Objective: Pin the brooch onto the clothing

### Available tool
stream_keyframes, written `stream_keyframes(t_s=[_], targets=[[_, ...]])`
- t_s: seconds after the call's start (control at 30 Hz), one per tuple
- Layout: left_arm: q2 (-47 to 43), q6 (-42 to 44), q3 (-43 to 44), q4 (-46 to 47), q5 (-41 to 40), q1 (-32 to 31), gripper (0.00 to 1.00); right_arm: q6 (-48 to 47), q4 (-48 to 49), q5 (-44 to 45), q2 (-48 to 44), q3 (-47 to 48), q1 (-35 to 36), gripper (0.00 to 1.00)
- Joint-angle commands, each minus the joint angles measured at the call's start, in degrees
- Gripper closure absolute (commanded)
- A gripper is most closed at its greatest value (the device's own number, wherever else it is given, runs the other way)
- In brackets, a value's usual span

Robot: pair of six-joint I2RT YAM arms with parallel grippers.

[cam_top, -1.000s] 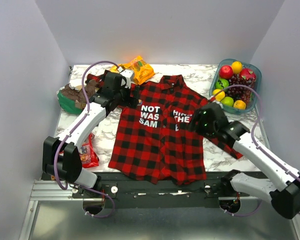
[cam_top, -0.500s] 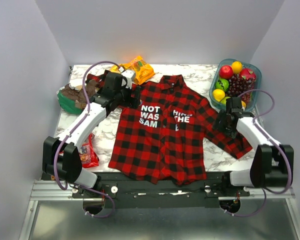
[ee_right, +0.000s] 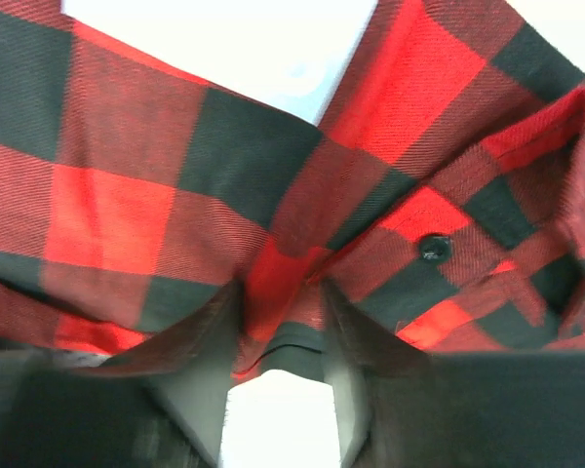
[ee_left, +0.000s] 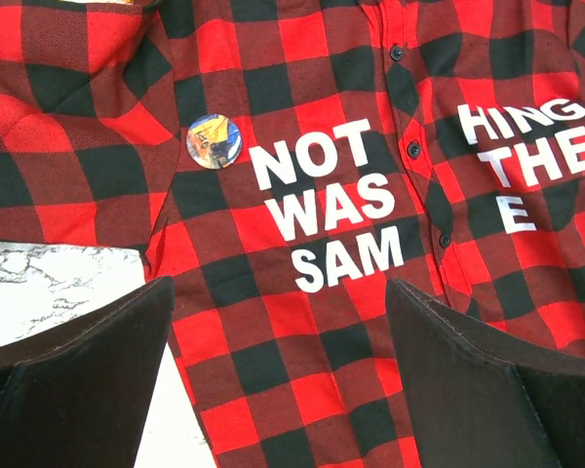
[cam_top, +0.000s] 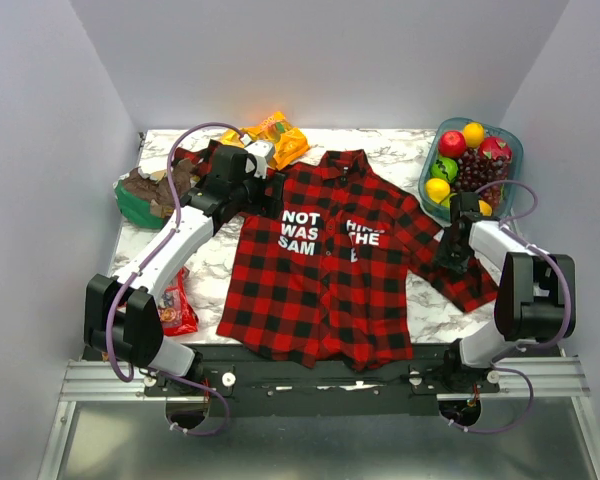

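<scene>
The clothing (cam_top: 320, 260), a red and black plaid shirt with white letters, lies flat on the marble table. The brooch (ee_left: 214, 141), a small round disc, sits on the shirt's chest just left of the word NOT. My left gripper (ee_left: 281, 322) hovers open above that side of the chest (cam_top: 263, 187), nothing between its fingers. My right gripper (ee_right: 278, 322) is down at the shirt's right sleeve (cam_top: 458, 262). Its fingers (ee_right: 211, 336) are closing around a fold of plaid cloth near a cuff button (ee_right: 431, 248).
A clear tub of fruit (cam_top: 470, 160) stands at the back right, close to the right arm. An orange snack bag (cam_top: 275, 135) lies behind the collar. A green dish with brown pieces (cam_top: 145, 195) and a red packet (cam_top: 177, 300) sit on the left.
My right arm has swung back from the shirt's chest to the right sleeve, and its jaws have narrowed around the cloth. The left arm has stayed put.
</scene>
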Motion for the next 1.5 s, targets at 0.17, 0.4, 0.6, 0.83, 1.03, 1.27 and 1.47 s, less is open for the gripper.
stream_keyframes(t_s=[0.17,0.4,0.6,0.83,1.03,1.27,1.47], targets=[[-2.03,0.72,0.91,0.61,-0.93,-0.19,0.03,-2.19,-0.63,3.07,4.13,1.58,-0.91,0.75],[-2.03,0.99,0.91,0.35,-1.19,-0.19,0.03,-5.18,-5.73,17.84,7.91,9.22,-1.0,0.86],[-1.94,1.25,0.91,0.35,-1.72,-0.19,0.03,-8.0,-5.56,24.7,11.33,12.92,-1.7,0.87],[-2.03,1.43,0.82,0.44,-1.37,-0.19,0.03,-9.14,-5.03,26.46,12.92,15.65,-2.05,0.87],[-2.2,0.9,0.73,0.88,-0.14,-0.19,0.01,-8.88,-4.5,23.92,8.45,13.2,-2.05,0.71],[-3.17,-0.86,-0.15,2.2,0.74,1.56,0.01,-7.12,-4.5,16.54,-0.08,9.5,-2.14,0.27],[-4.49,-2.79,-1.11,4.3,3.37,5.08,0.01,-7.9,-3.45,6.0,-8.51,5.91,-1.79,0.19]])
